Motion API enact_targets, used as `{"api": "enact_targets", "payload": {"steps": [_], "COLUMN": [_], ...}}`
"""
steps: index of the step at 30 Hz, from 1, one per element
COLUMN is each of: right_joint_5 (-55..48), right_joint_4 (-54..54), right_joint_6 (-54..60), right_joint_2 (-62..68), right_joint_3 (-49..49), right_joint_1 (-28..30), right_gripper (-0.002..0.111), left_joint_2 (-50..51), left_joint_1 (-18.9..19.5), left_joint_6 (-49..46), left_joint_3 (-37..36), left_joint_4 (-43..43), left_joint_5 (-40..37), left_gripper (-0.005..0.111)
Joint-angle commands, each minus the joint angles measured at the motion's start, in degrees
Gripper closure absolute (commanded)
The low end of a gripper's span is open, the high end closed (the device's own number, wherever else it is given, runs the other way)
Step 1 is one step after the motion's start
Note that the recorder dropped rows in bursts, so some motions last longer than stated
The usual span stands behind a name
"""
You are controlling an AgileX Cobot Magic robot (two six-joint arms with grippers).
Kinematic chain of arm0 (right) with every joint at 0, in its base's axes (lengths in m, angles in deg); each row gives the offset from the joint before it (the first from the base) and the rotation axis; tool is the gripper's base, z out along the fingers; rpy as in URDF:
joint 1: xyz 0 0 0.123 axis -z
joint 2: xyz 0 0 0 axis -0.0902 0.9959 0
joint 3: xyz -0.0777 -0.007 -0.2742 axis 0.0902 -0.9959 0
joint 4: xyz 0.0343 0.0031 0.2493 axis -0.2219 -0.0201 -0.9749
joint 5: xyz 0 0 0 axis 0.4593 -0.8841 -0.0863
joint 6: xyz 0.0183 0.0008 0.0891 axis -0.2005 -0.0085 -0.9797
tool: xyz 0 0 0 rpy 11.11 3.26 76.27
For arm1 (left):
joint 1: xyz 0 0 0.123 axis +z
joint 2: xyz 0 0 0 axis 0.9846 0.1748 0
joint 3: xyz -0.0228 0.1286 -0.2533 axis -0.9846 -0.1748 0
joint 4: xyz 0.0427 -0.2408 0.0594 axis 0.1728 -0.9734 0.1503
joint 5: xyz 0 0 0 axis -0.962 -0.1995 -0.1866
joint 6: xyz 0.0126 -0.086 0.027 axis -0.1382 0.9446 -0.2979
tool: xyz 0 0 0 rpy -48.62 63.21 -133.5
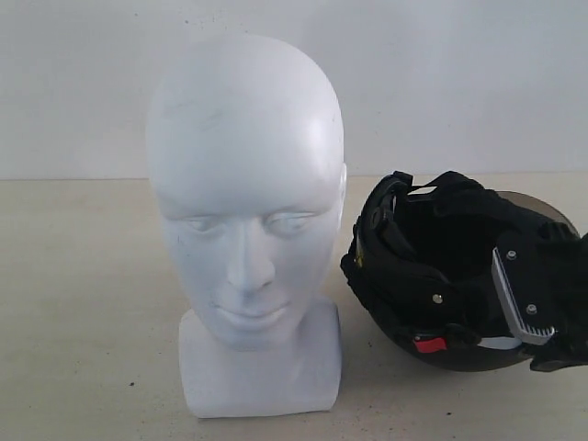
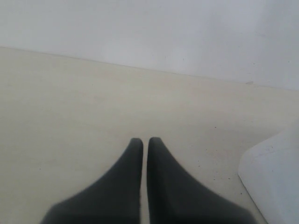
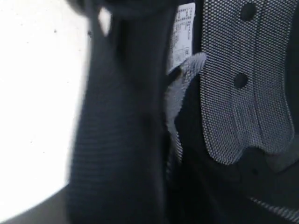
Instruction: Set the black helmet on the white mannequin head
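Helmet pickup looks like the step in hand. In the exterior view the black helmet (image 1: 441,266) lies on its side on the table (image 1: 83,303), opening toward the camera, just beside the white mannequin head (image 1: 246,211) at its three o'clock. The right gripper (image 1: 525,303) has one grey finger inside the rim; whether it is clamped I cannot tell. A sound grip likely comes next, then a lift above the crown, opening turned down. The table is bare at the head's nine o'clock, and the wall (image 1: 459,83) stands at twelve.

Left wrist view: the left gripper (image 2: 145,140) has its fingers together over bare table, near the head's base.

Right wrist view: helmet padding covers the right part of the frame, with the fingers indistinct.
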Motion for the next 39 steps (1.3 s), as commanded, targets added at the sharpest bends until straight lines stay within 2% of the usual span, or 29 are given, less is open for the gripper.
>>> {"api": "enact_targets", "payload": {"steps": [1,2,3,5,8,11,15,19,29,39], "right_joint_5": [0.56,0.68,0.68,1.68,5.08,7.98,5.64,1.9,-1.7,-1.43], "right_joint_4": [-0.57,-0.57,-0.57,-3.41,-9.77,-10.58,-12.38,-19.31,-18.67,-18.6], "right_joint_6": [0.16,-0.41,-1.28,-7.78,-26.97,-40.45,-50.27,-54.47,-56.54,-55.52], "right_joint_2": [0.27,0.27,0.27,0.27,-0.94,-3.75,-7.23,-7.19,-2.02,1.03], "right_joint_3": [0.04,0.04,0.04,0.04,0.17,0.99,4.5,6.28,6.28,6.28], "right_joint_1": [0.21,0.21,0.21,0.21,0.21,0.21,0.21,0.21,0.0,-3.65], "right_gripper": [0.098,0.106,0.108,0.108,0.108,0.108,0.108,0.108,0.108,0.108], "left_joint_2": [-0.17,-0.17,-0.17,-0.17,-0.17,-0.17,-0.17,-0.17,-0.17,-0.17], "left_joint_1": [-0.02,-0.02,-0.02,-0.02,-0.02,-0.02,-0.02,-0.02,-0.02,-0.02], "left_joint_6": [-0.16,-0.16,-0.16,-0.16,-0.16,-0.16,-0.16,-0.16,-0.16,-0.16], "left_joint_3": [-0.21,-0.21,-0.21,-0.21,-0.21,-0.21,-0.21,-0.21,-0.21,-0.21], "left_joint_4": [-0.41,-0.41,-0.41,-0.41,-0.41,-0.41,-0.41,-0.41,-0.41,-0.41], "left_joint_5": [-0.07,-0.07,-0.07,-0.07,-0.07,-0.07,-0.07,-0.07,-0.07,-0.07], "left_gripper": [0.102,0.102,0.102,0.102,0.102,0.102,0.102,0.102,0.102,0.102]}}
